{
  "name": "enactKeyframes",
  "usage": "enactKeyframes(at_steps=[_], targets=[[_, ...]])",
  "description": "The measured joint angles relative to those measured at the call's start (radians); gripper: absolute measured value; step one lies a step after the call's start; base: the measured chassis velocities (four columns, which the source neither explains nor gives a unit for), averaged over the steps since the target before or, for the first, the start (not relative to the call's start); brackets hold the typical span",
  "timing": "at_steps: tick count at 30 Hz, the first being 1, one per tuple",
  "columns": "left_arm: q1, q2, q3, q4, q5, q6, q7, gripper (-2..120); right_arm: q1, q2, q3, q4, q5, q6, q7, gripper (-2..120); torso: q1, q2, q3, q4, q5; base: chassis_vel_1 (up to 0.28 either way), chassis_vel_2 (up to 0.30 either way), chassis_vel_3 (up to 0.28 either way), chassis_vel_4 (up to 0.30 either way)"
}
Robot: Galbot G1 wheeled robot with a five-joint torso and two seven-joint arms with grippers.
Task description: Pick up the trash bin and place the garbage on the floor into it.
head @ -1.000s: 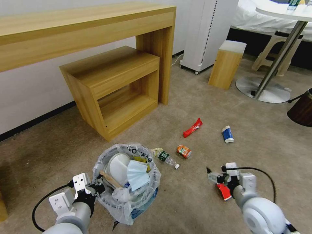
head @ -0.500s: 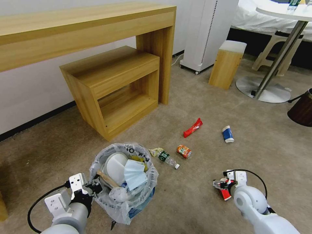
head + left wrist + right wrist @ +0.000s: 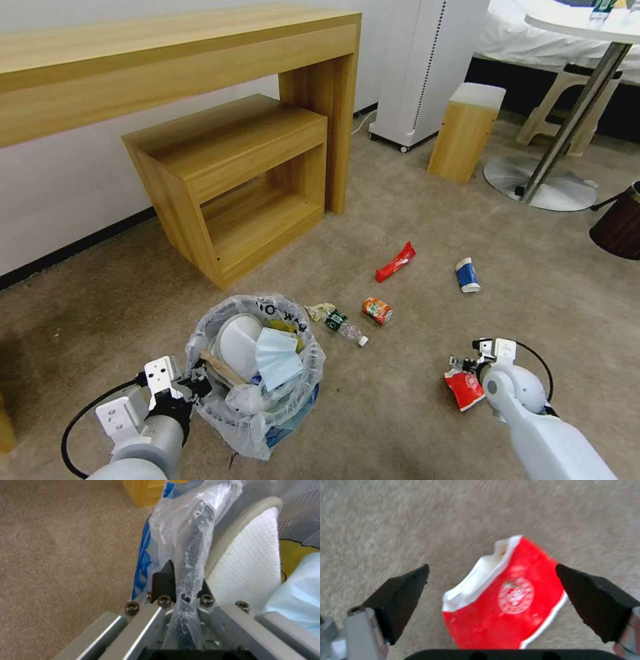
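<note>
Right gripper [image 3: 491, 610] fingers wide, straddling red wrapper [image 3: 506, 597] on floor [image 3: 400, 413]: thin, crinkly, slippery; pinch its raised edge. Left gripper [image 3: 181, 585] fingers clamp trash bin [image 3: 257, 373] rim.

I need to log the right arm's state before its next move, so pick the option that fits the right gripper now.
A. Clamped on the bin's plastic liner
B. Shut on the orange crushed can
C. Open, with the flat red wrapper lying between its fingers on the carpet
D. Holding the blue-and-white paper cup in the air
C: the right gripper is open, its black fingers spread either side of the flat red wrapper lying on the beige carpet.
</note>
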Motion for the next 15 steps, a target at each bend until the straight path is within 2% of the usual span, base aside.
enactKeyframes(at_steps=[1,7,8,11,13,15], targets=[[0.000,0.000,0.000,0.000,0.000,0.000,0.000,0,0.000,0.000,0.000,0.000,0.000,0.000,0.000,94,0.000,0.000,0.000,0.0000,0.0000,0.000,0.000,0.000,0.000],[0.003,0.005,-0.002,-0.005,-0.001,-0.003,0.000,0,0.008,0.033,-0.010,-0.047,-0.065,0.011,-0.031,70,0.000,0.000,0.000,0.0000,0.0000,0.000,0.000,0.000,0.000],[0.003,0.005,-0.002,-0.005,-0.001,-0.003,0.000,0,0.008,0.033,-0.010,-0.047,-0.065,0.011,-0.031,70,0.000,0.000,0.000,0.0000,0.0000,0.000,0.000,0.000,0.000],[0.002,0.008,-0.003,-0.005,-0.001,-0.005,0.000,0,0.001,0.032,-0.010,-0.053,-0.087,0.015,-0.052,55,0.000,0.000,0.000,0.0000,-0.0001,0.000,0.000,0.000,0.000],[0.002,0.008,-0.003,-0.005,-0.002,-0.006,0.000,0,-0.004,0.031,-0.009,-0.053,-0.091,0.017,-0.058,52,0.000,0.000,0.000,0.0000,0.0000,0.000,0.000,0.000,0.000],[0.000,0.008,-0.003,-0.003,-0.002,-0.008,0.001,0,-0.012,0.026,-0.006,-0.047,-0.095,0.019,-0.067,41,0.000,0.000,0.000,0.0000,-0.0001,0.000,0.000,0.000,0.000]])
